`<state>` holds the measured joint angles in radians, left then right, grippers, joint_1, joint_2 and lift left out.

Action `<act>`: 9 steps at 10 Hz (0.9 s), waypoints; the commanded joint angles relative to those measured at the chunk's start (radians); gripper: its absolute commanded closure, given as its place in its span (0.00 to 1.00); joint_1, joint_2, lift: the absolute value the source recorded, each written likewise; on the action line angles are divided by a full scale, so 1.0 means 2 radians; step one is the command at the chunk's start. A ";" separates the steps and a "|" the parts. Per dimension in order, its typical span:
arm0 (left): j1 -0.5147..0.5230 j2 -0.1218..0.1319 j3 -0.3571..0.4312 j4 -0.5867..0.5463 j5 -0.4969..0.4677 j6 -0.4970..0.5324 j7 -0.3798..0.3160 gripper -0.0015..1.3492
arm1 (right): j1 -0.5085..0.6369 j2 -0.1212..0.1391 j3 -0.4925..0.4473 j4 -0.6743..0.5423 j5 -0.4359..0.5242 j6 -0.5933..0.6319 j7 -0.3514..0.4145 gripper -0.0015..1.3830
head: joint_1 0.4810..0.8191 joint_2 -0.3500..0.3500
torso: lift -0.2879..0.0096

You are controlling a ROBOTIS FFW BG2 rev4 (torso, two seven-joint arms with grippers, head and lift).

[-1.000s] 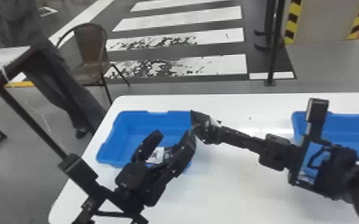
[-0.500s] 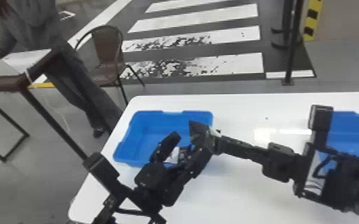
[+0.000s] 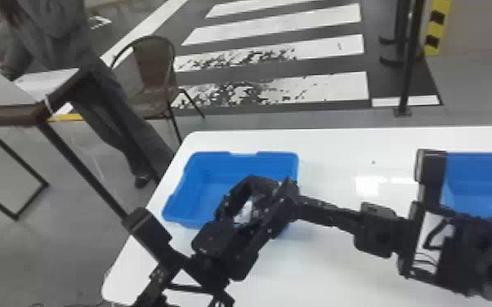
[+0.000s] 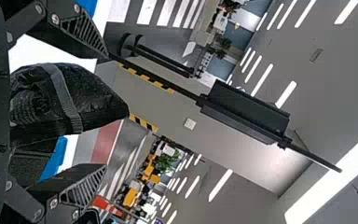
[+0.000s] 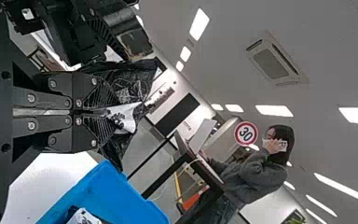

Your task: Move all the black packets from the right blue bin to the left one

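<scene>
- While the right pincer point(image 5: 114, 114) stands closed on a packet point(image 5: 133, 84), the left pincer point(image 4: 106, 110) has its fingers spread wide either side of it, apparently gripping nothing.
- Below both pincers is the left bin point(image 3: 204, 163), so this packet looks nearly delivered, with the handover to the left pincer and the release left to do.
- Another packet point(image 5: 83, 217) already lies in that bin, beneath the right pincer.
- Well apart from both fingertips is the right bin point(image 3: 482, 175); how many remain there, I cannot tell.
</scene>
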<state>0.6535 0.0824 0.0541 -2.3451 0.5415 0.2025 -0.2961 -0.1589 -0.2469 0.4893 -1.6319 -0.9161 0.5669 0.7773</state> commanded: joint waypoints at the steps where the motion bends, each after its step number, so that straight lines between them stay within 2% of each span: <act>1: 0.001 -0.001 -0.001 0.000 -0.007 -0.001 0.002 0.60 | 0.000 -0.001 0.001 0.002 -0.003 0.000 0.000 0.80 | 0.63 1.00 | 0.50; 2: 0.003 -0.001 0.000 -0.009 -0.014 0.024 0.008 0.81 | 0.000 -0.001 0.001 0.003 -0.004 0.000 0.000 0.80 | 0.63 1.00 | 0.50; 3: 0.006 0.000 0.004 -0.023 -0.032 0.040 0.012 0.91 | 0.000 -0.001 0.001 0.003 -0.007 0.000 0.000 0.80 | 0.63 1.00 | 0.50; 5: 0.006 0.001 0.005 -0.032 -0.048 0.048 0.014 0.90 | -0.002 -0.001 0.001 0.005 -0.013 -0.004 0.000 0.80 | 0.63 1.00 | 0.50; 8: 0.009 0.001 0.007 -0.037 -0.039 0.051 0.015 0.90 | -0.003 -0.001 0.001 0.007 -0.015 -0.009 0.000 0.80 | 0.63 1.00 | 0.50; 9: 0.009 0.001 0.007 -0.036 -0.039 0.051 0.015 0.90 | -0.002 -0.001 0.001 0.013 -0.029 -0.016 0.000 0.80 | 0.63 1.00 | 0.50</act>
<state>0.6719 0.0844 0.0678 -2.4167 0.4622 0.3052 -0.2670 -0.1642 -0.2484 0.4906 -1.6130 -0.9581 0.5431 0.7778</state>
